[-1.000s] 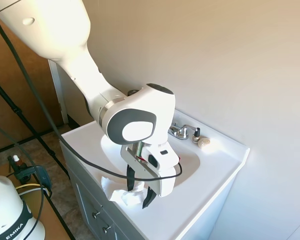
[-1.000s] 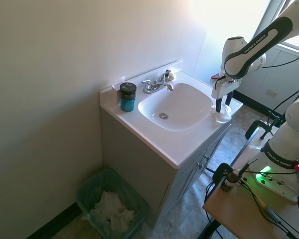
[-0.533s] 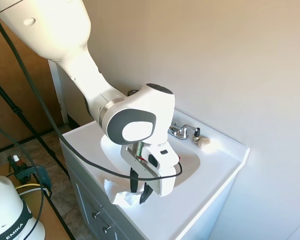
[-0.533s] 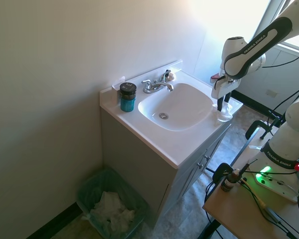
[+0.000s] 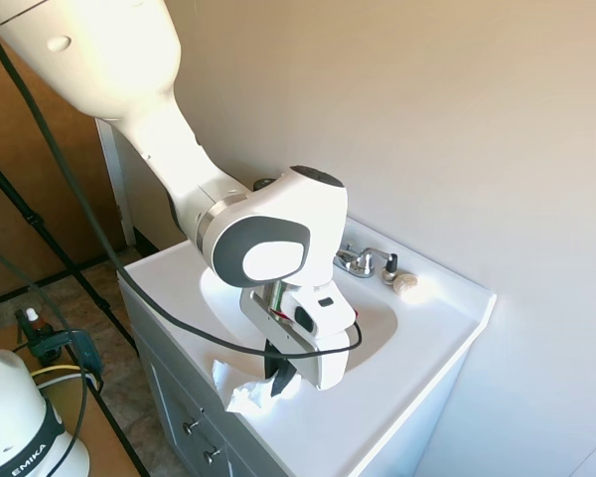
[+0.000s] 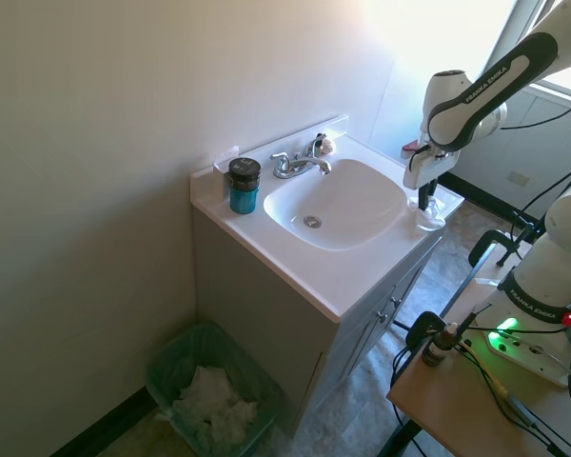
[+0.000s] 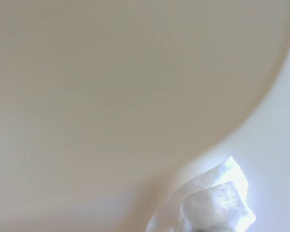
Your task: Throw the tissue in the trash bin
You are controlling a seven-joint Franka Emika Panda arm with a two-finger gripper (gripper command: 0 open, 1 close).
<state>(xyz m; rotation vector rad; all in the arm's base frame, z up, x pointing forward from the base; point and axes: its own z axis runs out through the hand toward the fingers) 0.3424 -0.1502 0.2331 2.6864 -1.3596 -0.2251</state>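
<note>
Fingers closed since earlier frame; gripper (image 5: 280, 383) now clamped on tissue (image 5: 248, 395) at counter (image 5: 397, 397) edge, 5 o'clock of basin (image 6: 338, 205).

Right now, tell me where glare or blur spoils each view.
Second exterior view: window glare washes out the wall behind the white vanity sink. Wrist view: soft focus throughout, only the crumpled white paper tissue shows texture. First exterior view: glare washes out the tissue and parts of the white arm, the gripper sharp.

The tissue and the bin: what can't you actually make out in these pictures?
- Tissue: the gripper covers its middle in the first exterior view; too small in the second exterior view; cut off by the wrist view's bottom edge.
- Trash bin: the first exterior view doesn't show it; crumpled paper hides its bottom.
</note>
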